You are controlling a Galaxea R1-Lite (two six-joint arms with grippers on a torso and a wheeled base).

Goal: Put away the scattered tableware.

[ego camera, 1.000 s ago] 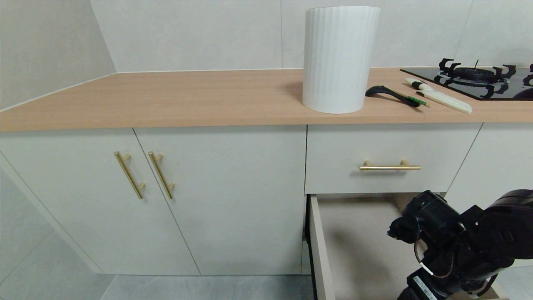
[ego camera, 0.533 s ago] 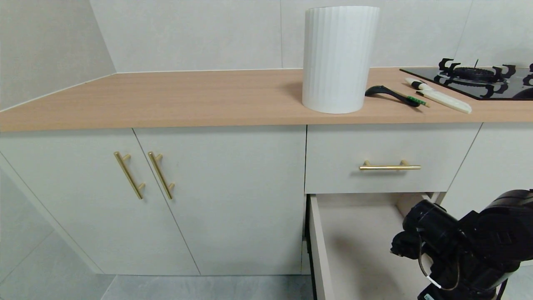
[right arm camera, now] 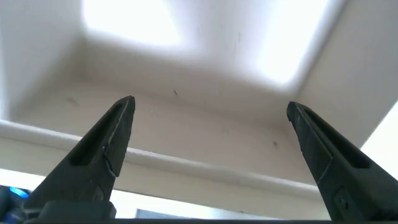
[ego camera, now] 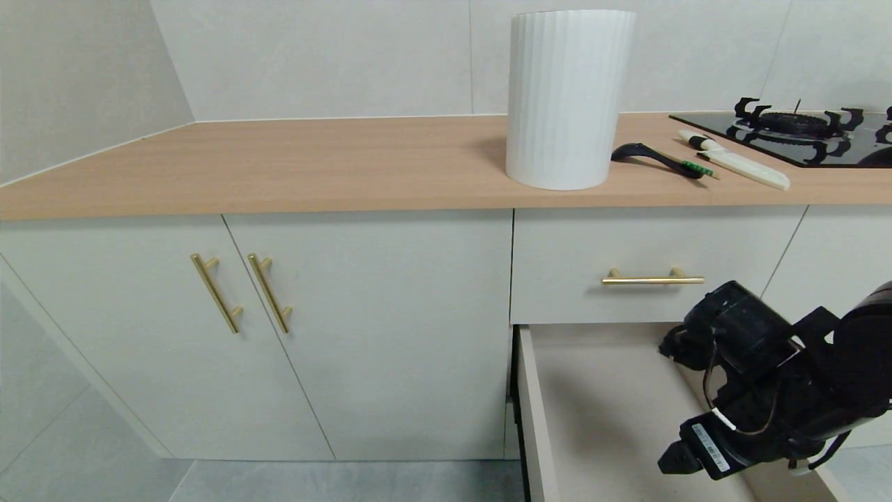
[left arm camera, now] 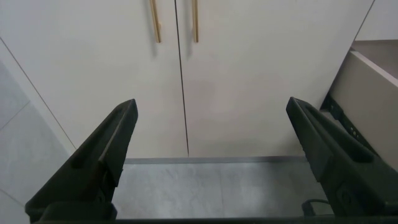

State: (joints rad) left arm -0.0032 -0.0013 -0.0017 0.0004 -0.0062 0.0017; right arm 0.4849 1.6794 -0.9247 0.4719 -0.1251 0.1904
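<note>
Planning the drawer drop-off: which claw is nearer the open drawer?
Right. The right claw is over the open drawer, aimed into it. The left claw faces the cabinet doors, with the drawer off to one side.

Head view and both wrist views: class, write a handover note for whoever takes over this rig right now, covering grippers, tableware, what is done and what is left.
Left gripper: open, empty, low before the cabinet doors.
Right gripper: open, empty, at the open drawer.
Black spoon and white knife lie on the countertop, right of the white canister.
Done: drawer open.
To do: probably move both utensils into it, then shut it.
</note>
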